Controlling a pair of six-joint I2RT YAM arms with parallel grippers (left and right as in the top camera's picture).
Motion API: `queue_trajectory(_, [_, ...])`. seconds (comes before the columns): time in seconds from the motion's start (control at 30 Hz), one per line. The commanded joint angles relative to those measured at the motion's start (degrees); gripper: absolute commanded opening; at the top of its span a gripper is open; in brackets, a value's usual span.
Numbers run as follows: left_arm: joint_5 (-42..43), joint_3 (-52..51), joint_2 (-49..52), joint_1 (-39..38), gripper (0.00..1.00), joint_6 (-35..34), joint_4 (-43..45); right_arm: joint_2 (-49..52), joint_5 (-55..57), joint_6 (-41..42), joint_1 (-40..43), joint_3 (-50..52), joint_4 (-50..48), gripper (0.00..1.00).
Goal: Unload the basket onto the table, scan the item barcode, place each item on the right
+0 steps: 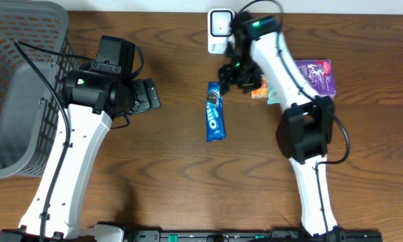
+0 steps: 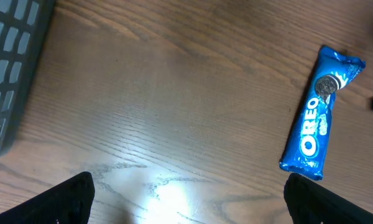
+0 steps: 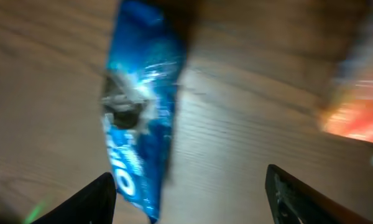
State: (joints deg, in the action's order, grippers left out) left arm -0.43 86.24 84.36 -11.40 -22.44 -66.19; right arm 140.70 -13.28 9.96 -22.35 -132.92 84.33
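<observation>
Shows Oreo pack (image 1: 215,111) flat on table (image 1: 174,175) at frame centre, right gripper (image 1: 230,77) open beside its upper end, left gripper (image 1: 153,94) wide open, empty, at centre left

Blue Oreo pkt (image 1: 215,111) w/ white lettering, grey mesh basket (image 1: 27,67), purple pkt (image 1: 319,75), brown wood-grain table (image 1: 174,175).

The overhead view is evenly lit and sharp except for the motion-blurred right gripper; only a soft, faint shadow is cast on the worktop (image 1: 181,175) beside the left arm (image 1: 74,168). In the left wrist view a white patch of glare is thrown on the wood at lower centre, and the grain is rendered crisply. The right wrist view is dim and heavily motion-blurred: the Oreo packet (image 3: 143,93) and an orange packet (image 3: 351,118) are smeared into streaks.
</observation>
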Motion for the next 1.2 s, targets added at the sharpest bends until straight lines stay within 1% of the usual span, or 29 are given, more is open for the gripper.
queue_trajectory(0.0, [-1.2, 0.4, -0.1, 0.2, 0.98, 0.3, -0.2, -0.6, 1.1, 2.2, -4.5, 4.3, -4.0, 0.76])
queue_trajectory(0.07, [-1.2, 0.4, -0.1, 0.2, 0.98, 0.3, -0.2, -0.6, 4.5, 6.3, -6.1, 7.8, -6.5, 0.75])
queue_trajectory(0.17, [-1.2, 0.4, -0.1, 0.2, 0.98, 0.3, -0.2, -0.6, 4.6, 7.4, -6.3, 11.2, -9.4, 0.75])
queue_trajectory(0.23, [-1.2, 0.4, -0.1, 0.2, 0.98, 0.3, -0.2, -0.5, 3.8, 7.8, -5.9, 15.0, -11.8, 0.72])
queue_trajectory(0.27, [-1.2, 0.4, -0.1, 0.2, 0.98, 0.3, -0.2, -0.5, 3.2, 7.8, -5.7, 16.4, -12.9, 0.67])
queue_trajectory(0.3, [-1.2, 0.4, -0.1, 0.2, 0.98, 0.3, -0.2, -0.5, 2.8, 7.8, -5.5, 17.2, -13.4, 0.6])
queue_trajectory(0.37, [-1.2, 0.4, -0.1, 0.2, 0.98, 0.3, -0.2, -0.5, 2.2, 7.8, -5.0, 18.1, -13.9, 0.28])
queue_trajectory(0.4, [-1.2, 0.4, -0.1, 0.2, 0.98, 0.3, -0.2, -0.5, 2.2, 7.8, -4.8, 18.1, -14.2, 0.2])
queue_trajectory(0.43, [-1.2, 0.4, -0.1, 0.2, 0.98, 0.3, -0.2, -0.6, 2.2, 7.8, -4.7, 18.0, -14.7, 0.07])
queue_trajectory(0.47, [-1.2, 0.4, -0.1, 0.2, 0.98, 0.3, -0.2, -0.6, 2.1, 7.8, -4.7, 17.5, -14.7, 0.01])
queue_trajectory(0.53, [-1.2, 0.4, -0.1, 0.2, 0.98, 0.3, -0.2, -0.6, 0.6, 7.8, -4.6, 16.1, -14.7, 0.01])
queue_trajectory(0.6, [-1.2, 0.4, -0.1, 0.2, 0.98, 0.3, -0.2, -0.6, -0.8, 6.6, -3.7, 12.4, -13.8, 0.01])
queue_trajectory(0.73, [-1.2, 0.4, -0.1, 0.2, 0.98, 0.3, -0.2, -0.6, -0.8, 4.9, -1.1, 1.2, -10.9, 0.01])
queue_trajectory(0.83, [-1.2, 0.4, -0.1, 0.2, 0.98, 0.3, -0.2, -0.6, -0.8, 4.6, 1.7, -9.5, -12.2, 0.01])
queue_trajectory(0.9, [-1.2, 0.4, -0.1, 0.2, 0.98, 0.3, -0.2, -0.6, -3.2, 4.6, 3.2, -12.2, -15.3, 0.01])
queue_trajectory(1.03, [-1.2, 0.4, -0.1, 0.2, 0.98, 0.3, -0.2, -0.3, -8.6, 5.2, 4.3, -11.2, -25.7, 0.01])
queue_trajectory(1.13, [-1.2, 0.4, -0.1, 0.2, 0.98, 0.3, -0.2, 0.6, -9.2, 8.4, 4.7, -10.9, -32.2, 0.01])
queue_trajectory(1.17, [-1.2, 0.4, -0.1, 0.2, 0.98, 0.3, -0.2, 1.2, -9.4, 10.8, 4.9, -10.9, -35.4, 0.01])
